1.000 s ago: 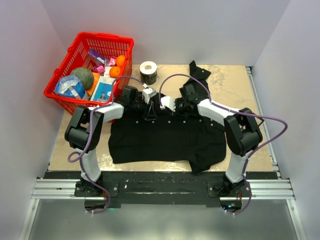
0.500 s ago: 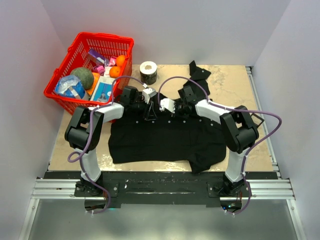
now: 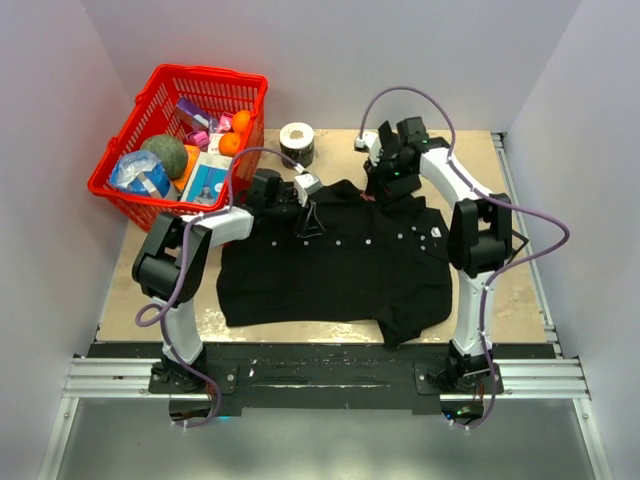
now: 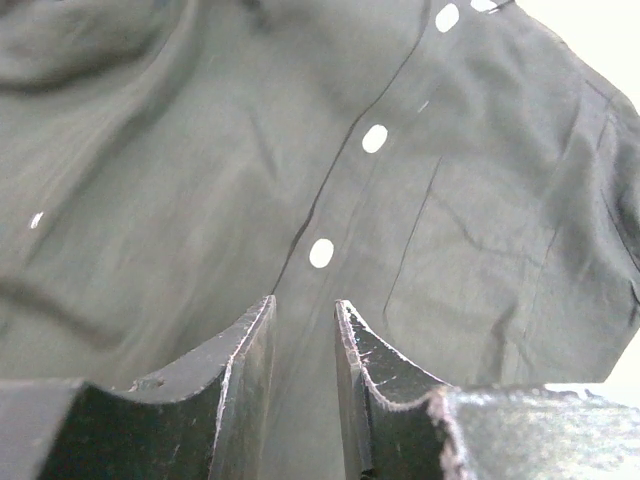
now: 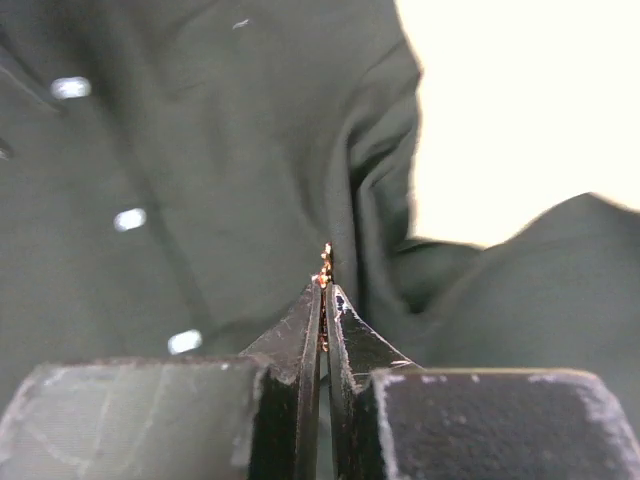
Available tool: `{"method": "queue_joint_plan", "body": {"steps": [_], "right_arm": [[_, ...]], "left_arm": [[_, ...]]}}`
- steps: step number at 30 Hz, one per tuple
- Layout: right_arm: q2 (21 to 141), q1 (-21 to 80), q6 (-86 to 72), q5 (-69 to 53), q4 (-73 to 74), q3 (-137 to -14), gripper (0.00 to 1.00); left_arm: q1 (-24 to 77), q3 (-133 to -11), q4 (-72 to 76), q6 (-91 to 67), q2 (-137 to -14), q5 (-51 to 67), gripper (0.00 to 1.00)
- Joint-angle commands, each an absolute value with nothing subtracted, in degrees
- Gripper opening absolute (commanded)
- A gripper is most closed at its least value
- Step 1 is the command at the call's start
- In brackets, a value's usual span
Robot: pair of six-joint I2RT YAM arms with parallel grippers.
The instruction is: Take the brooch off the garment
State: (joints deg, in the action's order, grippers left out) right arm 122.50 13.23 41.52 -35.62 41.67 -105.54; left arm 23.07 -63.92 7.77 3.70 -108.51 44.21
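Fingers on the right [image 5: 306, 330] are pinched shut on the brooch [image 5: 324, 266]; left fingers [image 4: 245, 380] are parted narrowly over the black shirt [image 4: 180, 180].

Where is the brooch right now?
Right wrist view, centre: the brooch is pinched at the tips of the right end effector, right by a fold of the black shirt.

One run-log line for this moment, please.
step: brooch gripped | right gripper: shut on brooch, at far edge of shirt | left gripper: open, by button row | brooch off shirt: cannot tell
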Motion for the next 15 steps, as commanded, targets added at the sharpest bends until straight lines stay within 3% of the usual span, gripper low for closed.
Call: {"method": "queue_joint_plan", "body": {"steps": [1,9,15], "right_arm": [[129.89,12.22,39.9,-53.77,65.61,-110.65,0.0],[134.47,11.25,34.56,-69.51,69.87,-107.68,0.0],[134.65,8.8,19.11,-76.64,60.13,-101.43,0.0]], "left_arm": [[27.33,-66.36,15.55,7.19,-107.58,42.98,0.36],[35.94,-60.92,22.67,24.77,-103.28,31.47,0.37],[36.39,-57.06,21.88,43.65,-100.82,32.69,0.37]]}}
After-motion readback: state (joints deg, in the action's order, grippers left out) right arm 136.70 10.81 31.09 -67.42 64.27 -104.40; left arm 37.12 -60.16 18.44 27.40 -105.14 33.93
